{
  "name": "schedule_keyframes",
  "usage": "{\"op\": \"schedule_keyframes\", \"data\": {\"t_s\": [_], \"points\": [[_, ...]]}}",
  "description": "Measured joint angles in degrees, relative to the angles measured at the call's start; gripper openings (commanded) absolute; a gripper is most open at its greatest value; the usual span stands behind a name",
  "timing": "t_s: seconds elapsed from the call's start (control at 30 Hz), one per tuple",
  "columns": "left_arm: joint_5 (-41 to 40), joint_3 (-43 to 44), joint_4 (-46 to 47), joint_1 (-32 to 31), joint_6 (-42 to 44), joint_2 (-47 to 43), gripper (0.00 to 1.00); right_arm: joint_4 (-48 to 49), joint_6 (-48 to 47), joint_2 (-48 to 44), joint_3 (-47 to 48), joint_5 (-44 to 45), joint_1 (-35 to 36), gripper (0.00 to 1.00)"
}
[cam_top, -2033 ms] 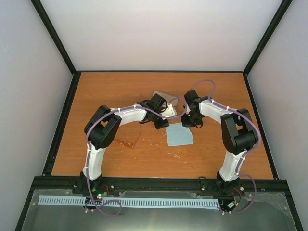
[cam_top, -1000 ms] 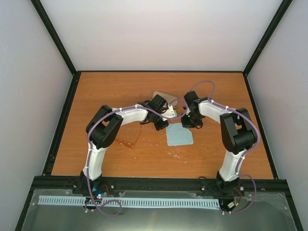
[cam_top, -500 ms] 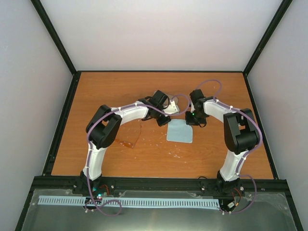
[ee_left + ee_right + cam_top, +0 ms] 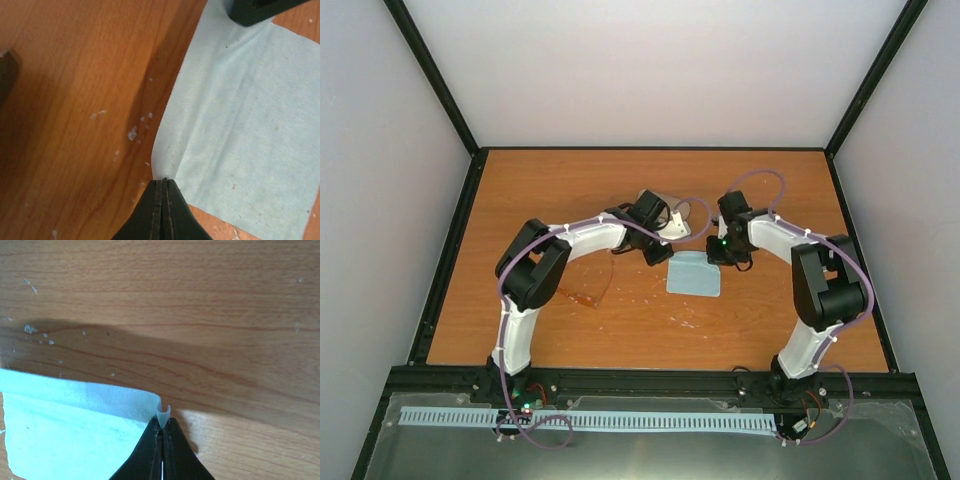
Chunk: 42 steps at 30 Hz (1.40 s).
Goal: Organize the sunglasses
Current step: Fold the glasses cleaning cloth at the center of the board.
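The left fingers [image 4: 161,187] are pressing fully together on one corner of the thin, matte, light-blue cloth [image 4: 245,125]. The right fingers [image 4: 159,432] are pinching shut on another corner, which is curling up between them. The square cloth is lying creased on the glossy wood-grain worktop [image 4: 540,190]. Well left of the left fingers, nearer the bases, the sunglasses [image 4: 583,297] are lying flat — their thin orange-brown frame is hard to make out.

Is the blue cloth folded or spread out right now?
Spread out: the cloth lies mostly flat with one edge lifted, the left pincer and right pincer each pinching one corner.
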Motion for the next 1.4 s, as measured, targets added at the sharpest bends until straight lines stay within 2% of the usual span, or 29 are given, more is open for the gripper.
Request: {"op": "schedule_keyframes", "data": {"t_s": [0.23,0.8,1.13,1.2,1.4], "points": [[1.2,-4.3,0.5,-0.3,-0.5,-3.0,0.01,0.7,0.0,-1.9,-2.3,-0.9,0.0,0.03],[3.4,-7.5,1.0,-2.4,-1.3,-5.0,0.0,2.1,0.2,-7.3,-9.2,-2.2,0.0,0.03],[4.2,-9.2,1.6,-3.4,-1.4,-6.3,0.0,3.0,0.5,-8.5,-12.4,-3.4,0.3,0.07],[4.3,-10.2,1.7,-4.2,-1.4,-6.3,0.0,3.0,0.5,-8.5,-12.7,-3.5,0.5,0.09],[4.7,-12.5,1.8,-5.4,-1.3,-6.3,0.01,3.9,0.9,-9.3,-14.3,-4.8,0.6,0.32]]}}
